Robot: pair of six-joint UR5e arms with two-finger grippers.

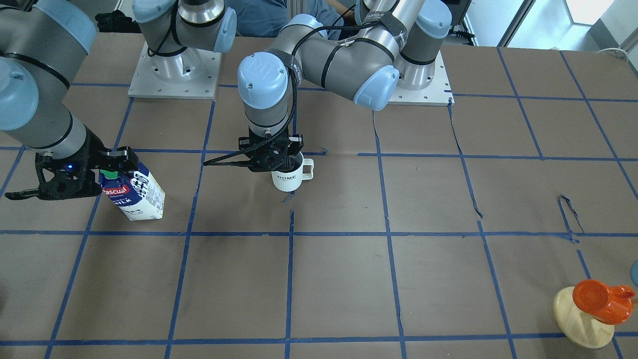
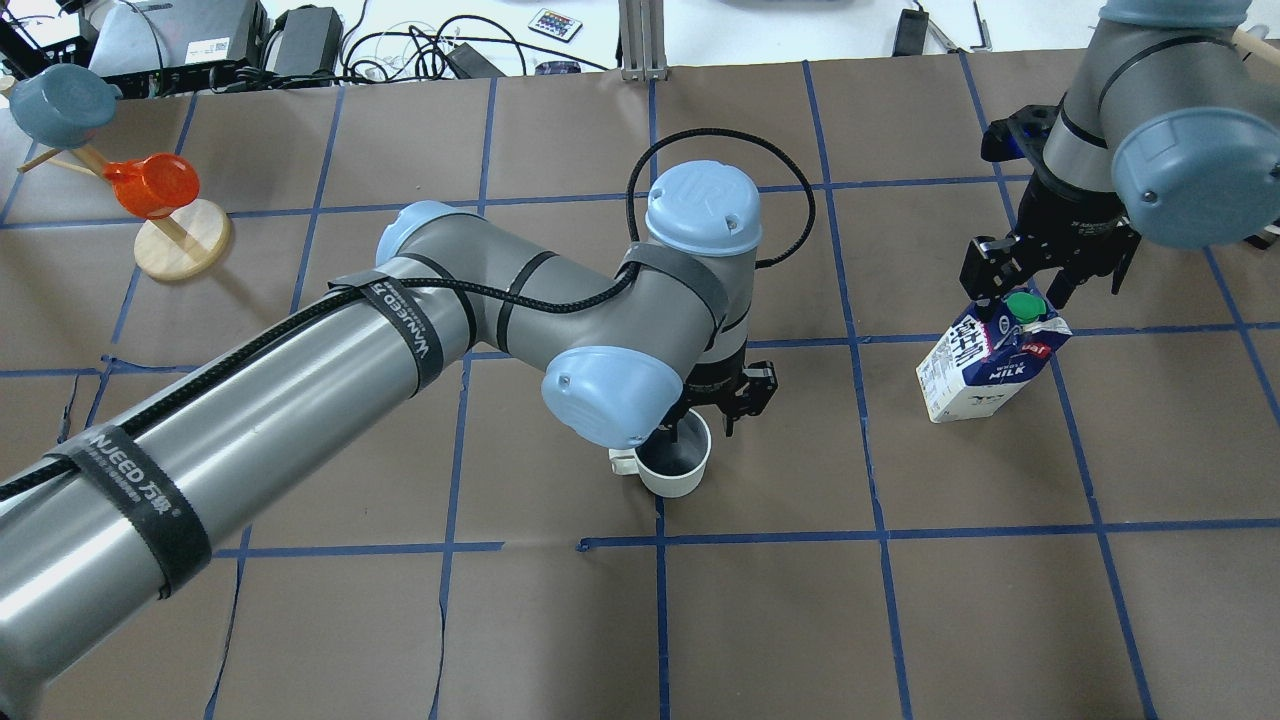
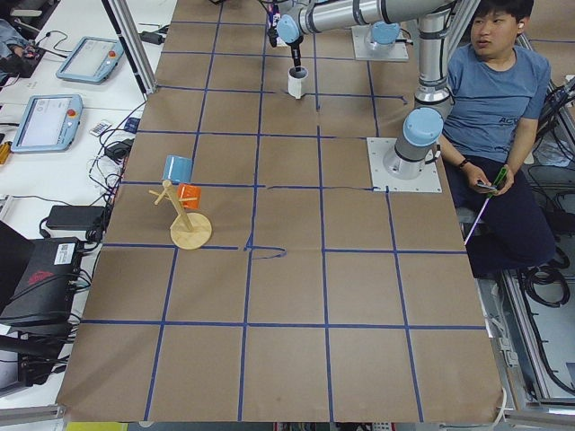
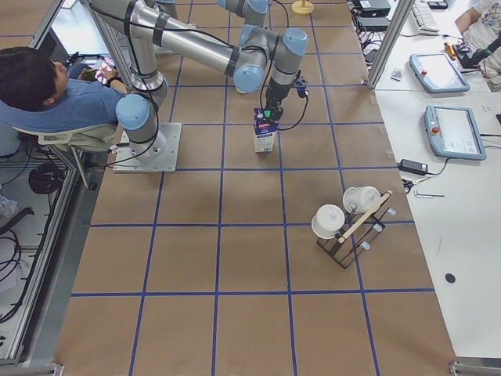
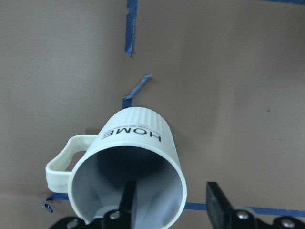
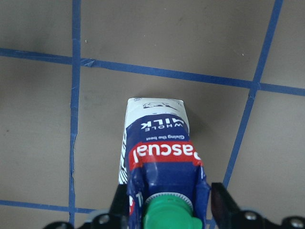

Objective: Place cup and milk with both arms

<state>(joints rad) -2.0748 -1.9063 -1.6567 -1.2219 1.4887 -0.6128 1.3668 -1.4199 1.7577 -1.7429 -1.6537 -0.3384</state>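
The white ribbed "HOME" cup [image 1: 286, 179] stands upright on the brown table near the middle; it also shows in the overhead view [image 2: 672, 478] and the left wrist view [image 5: 138, 133]. My left gripper [image 5: 171, 205] is open and straddles the cup's rim, one finger inside and one outside, clear of the wall. The blue and white Pascual milk carton [image 1: 142, 197] stands on the table, also in the overhead view [image 2: 975, 370] and the right wrist view [image 6: 157, 129]. My right gripper [image 6: 169, 207] is open, its fingers close on either side of the carton's green-capped top.
An orange cup on a round wooden stand [image 2: 150, 185] with a blue cup [image 2: 60, 100] sits at the far left corner. A rack with white cups [image 4: 344, 223] stands toward the table's right end. The arms' base plates [image 1: 174, 75] lie at the robot's side.
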